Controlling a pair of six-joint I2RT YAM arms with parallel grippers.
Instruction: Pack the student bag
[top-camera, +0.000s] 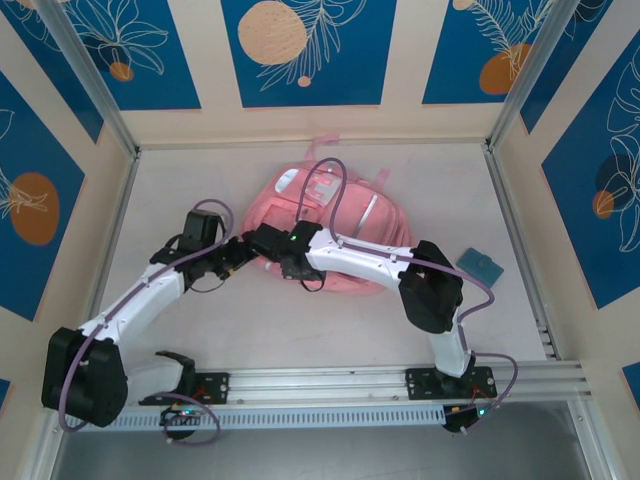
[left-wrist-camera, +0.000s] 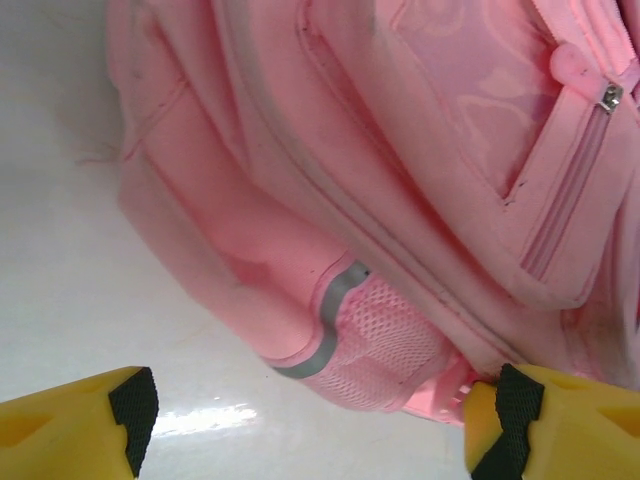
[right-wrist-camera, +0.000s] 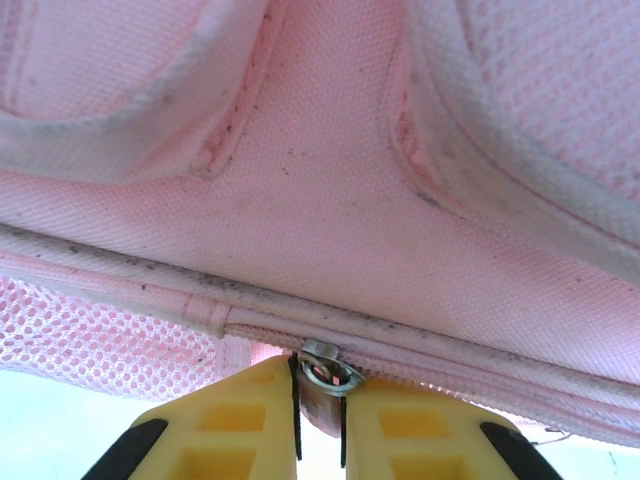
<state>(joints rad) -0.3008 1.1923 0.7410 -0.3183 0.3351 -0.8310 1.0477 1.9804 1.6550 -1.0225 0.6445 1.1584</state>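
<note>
With right tool (right-wrist-camera: 320, 410) pinched on the zipper pull (right-wrist-camera: 325, 372) and left tool (left-wrist-camera: 320, 412) wide, holding nothing, likely to slip off or drag the bag (top-camera: 350, 212).

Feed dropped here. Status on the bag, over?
Left gripper open beside student bag. Right gripper shut on zip pull. Teal case apart, right of bag.
</note>
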